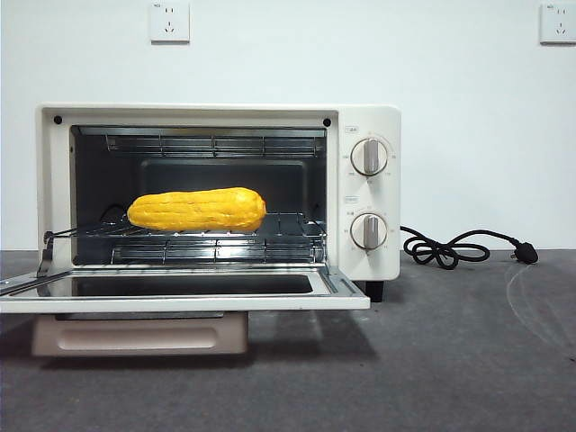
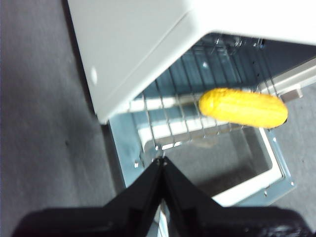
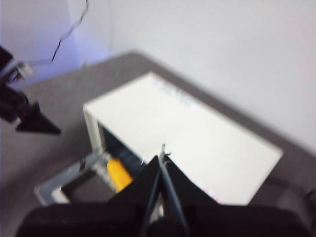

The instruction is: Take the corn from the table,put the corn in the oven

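Nearest to us in the left wrist view, the left pincer (image 2: 162, 165) has its two black jaws pressed together to a point and grips nothing. It hangs above the dark grey matte table (image 2: 44, 148), just outside the near corner of the cream-white boxy toaster oven (image 2: 133, 44).

Just beyond the pincer's tip we see the oven's dark glass door (image 2: 237, 163) folded down flat, and past that the silver wire rack (image 2: 173, 113). The glossy, bumpy yellow-orange corn cob (image 2: 243, 107) lies on that rack, ahead of the pincer and off to one side, well apart from the jaws.

In the front view the door (image 1: 180, 292) lies open toward us with its beige bar handle (image 1: 139, 335) below. The corn (image 1: 197, 210) rests lengthwise on the rack (image 1: 270, 229), in front of the oven cavity. Two round knobs (image 1: 369, 157) sit one above the other on the panel beside the cavity, and a black cord (image 1: 454, 247) is coiled on the table beside the oven.

The right pincer (image 3: 162, 160) is likewise closed to a point and empty. It hangs high above the oven's pale top (image 3: 187, 133), and a patch of the yellow corn (image 3: 118, 174) shows below it outside the open front. The left pincer's dark tip (image 3: 34, 123) appears farther off.
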Controlling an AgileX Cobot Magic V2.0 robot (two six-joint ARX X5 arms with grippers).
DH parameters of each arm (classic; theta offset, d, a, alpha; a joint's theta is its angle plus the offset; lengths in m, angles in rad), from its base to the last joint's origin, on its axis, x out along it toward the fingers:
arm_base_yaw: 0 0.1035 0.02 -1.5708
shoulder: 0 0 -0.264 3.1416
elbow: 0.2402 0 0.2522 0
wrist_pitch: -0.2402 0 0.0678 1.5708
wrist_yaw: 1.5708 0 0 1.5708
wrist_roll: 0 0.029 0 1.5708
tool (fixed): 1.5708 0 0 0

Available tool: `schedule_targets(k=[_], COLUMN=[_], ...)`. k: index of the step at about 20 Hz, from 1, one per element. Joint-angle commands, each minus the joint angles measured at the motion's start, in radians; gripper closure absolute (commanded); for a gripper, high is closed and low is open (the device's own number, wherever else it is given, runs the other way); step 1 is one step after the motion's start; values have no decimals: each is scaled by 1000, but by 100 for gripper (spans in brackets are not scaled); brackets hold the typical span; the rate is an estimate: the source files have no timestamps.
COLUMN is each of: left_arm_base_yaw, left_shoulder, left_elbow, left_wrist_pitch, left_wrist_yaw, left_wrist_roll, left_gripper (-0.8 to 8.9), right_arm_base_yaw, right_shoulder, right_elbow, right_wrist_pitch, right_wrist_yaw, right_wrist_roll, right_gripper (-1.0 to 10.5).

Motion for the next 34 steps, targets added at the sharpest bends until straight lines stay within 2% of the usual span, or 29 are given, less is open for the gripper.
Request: schedule_targets(k=[1,3,6,8,14,24,26,32,34], left_arm_base_yaw=[6,13,14,13,-11,-98,-97,-71,-59], left_shoulder=[32,72,156,220,372,484,484,484,483], left_elbow=[-6,-6,-6,-6,-6,-6,-6,-6,-6], left_wrist_pitch=[-34,-54,-65,-74,-108,-178,-197,-220,-224], left_wrist_yaw=[-2,-11,-50,-50,-46,-51,-20,190,211], left_wrist_roll=[37,43,46,49,69,131,148,174,173], left_gripper=[822,822,822,822,822,822,822,822,822], right_arm_base_yaw=[-102,-168,-229,-249,-270,-270,-270,-270,-270], right_shoulder=[71,125,167,168,166,166,166,166,166], right_elbow=[-5,-5,-5,-5,-5,-5,-5,-5,-5], right_wrist_pitch=[-26,-48,-63,-76,-79,-77,-78,-85,-85], right_wrist_yaw=[-223,-338,-431,-435,-442,-441,-441,-441,-441], right_wrist_roll=[-5,-8,-30,-52,-59,-58,-58,-58,-58], right_gripper=[957,957,957,957,957,957,957,957,957])
